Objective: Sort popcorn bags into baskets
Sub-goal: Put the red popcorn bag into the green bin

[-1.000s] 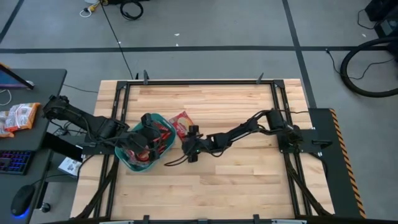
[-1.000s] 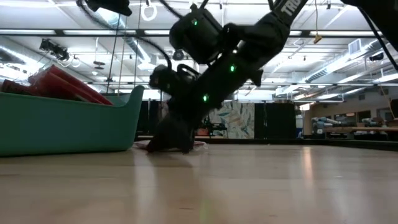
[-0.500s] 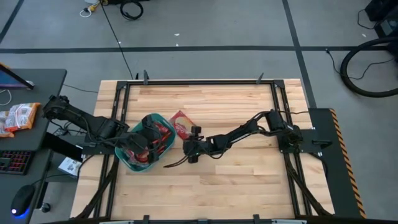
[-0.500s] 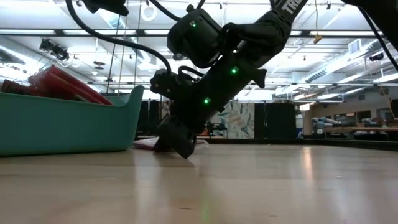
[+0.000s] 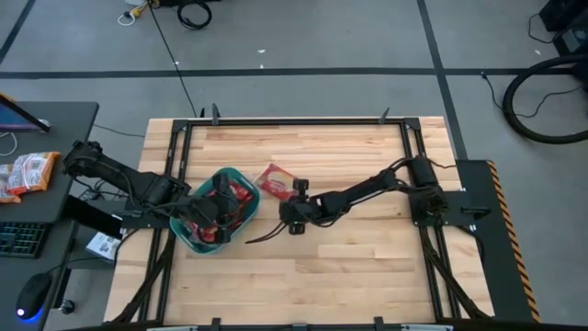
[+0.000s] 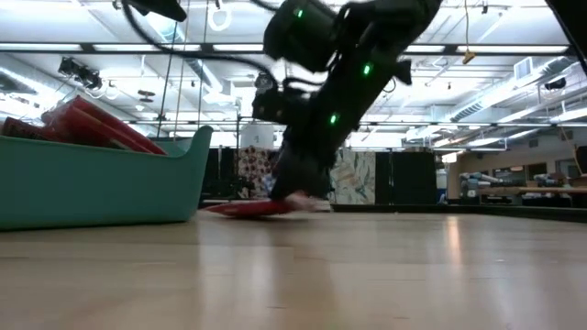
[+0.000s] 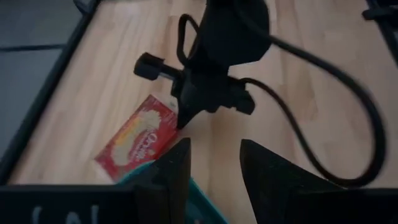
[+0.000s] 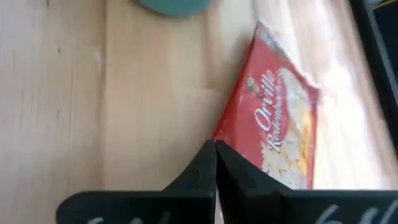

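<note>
A flat red popcorn bag with a cream-yellow centre lies on the wood just right of the teal basket. It also shows in the right wrist view and the low view. My right gripper is shut at the bag's near edge. The basket holds several more red bags, which lean up above its rim. My left gripper hangs open over the basket, nothing between its fingers. My right gripper pinches the popcorn bag's long edge, near a corner, between its two fingertips. The fingers slant down at it from the table's right and near side. The bag stays low and nearly flat on the wood.
A black cable from my right arm trails over the wood near the basket. Black frame rails run along the table's edges. A side desk at the left carries more packets. Bare wood lies toward the near edge.
My right gripper has drawn back toward the table's right edge and risen a little, then shut on the bag's edge. The bag has slid a short way after it and turned on the wood.
</note>
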You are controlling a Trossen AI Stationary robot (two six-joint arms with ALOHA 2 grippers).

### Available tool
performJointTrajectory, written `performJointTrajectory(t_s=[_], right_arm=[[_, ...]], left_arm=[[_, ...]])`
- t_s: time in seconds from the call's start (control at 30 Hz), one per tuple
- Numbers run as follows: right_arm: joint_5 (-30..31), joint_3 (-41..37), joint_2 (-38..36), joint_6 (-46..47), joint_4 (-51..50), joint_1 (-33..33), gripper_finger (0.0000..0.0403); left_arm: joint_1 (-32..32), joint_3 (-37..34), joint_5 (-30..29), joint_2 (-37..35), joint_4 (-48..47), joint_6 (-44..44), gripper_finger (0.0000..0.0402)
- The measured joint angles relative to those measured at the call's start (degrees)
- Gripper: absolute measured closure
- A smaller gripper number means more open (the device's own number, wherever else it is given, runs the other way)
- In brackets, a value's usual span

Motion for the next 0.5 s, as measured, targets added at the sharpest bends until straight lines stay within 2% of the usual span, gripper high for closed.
performJointTrajectory(t_s=[0.23,0.5], right_arm=[[-0.22,0.09,-5.71,2.38,-7.00,0.98,0.0400],[-5.73,0.15,-11.59,4.77,-11.14,1.66,0.0401]], left_arm=[[-0.01,0.00,-1.74,4.39,3.14,7.49,0.0251],[0.08,0.00,-4.30,10.53,3.20,12.61,0.0178]])
